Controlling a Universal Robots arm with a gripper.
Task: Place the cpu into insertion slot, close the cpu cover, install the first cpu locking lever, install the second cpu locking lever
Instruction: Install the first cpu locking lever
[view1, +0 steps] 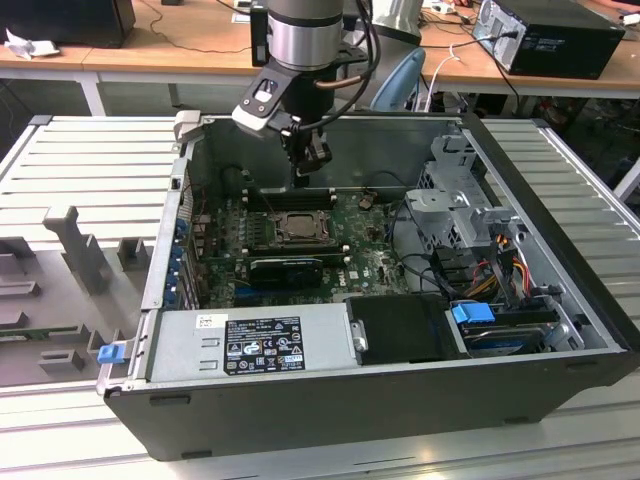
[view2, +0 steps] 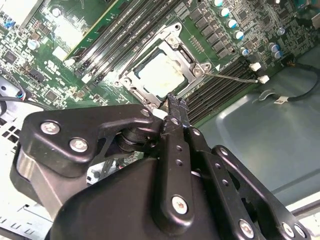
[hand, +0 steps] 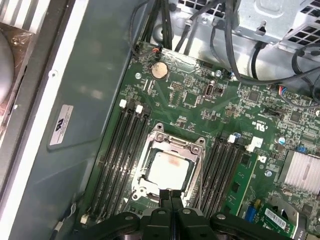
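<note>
The cpu (hand: 167, 167) lies flat in the insertion slot (view1: 297, 226) on the green motherboard, its pale face also seen in the second wrist view (view2: 161, 74). The silver cpu cover (hand: 145, 165) lies down around the chip as a frame (view2: 131, 80). A thin metal lever (view2: 232, 77) sticks out from one socket corner over the memory slots. My gripper (view1: 303, 178) hangs a little above the socket's edge, shut with nothing between its fingers (hand: 171, 194); its tip (view2: 175, 104) sits just off the cover's rim.
Long black memory slots (hand: 122, 150) flank the socket on both sides. A finned heatsink (hand: 302, 172), a drive cage (view1: 455, 200) with cables, and the power supply (view1: 250, 345) fill the case. The case's walls (view1: 400, 135) rise around the board.
</note>
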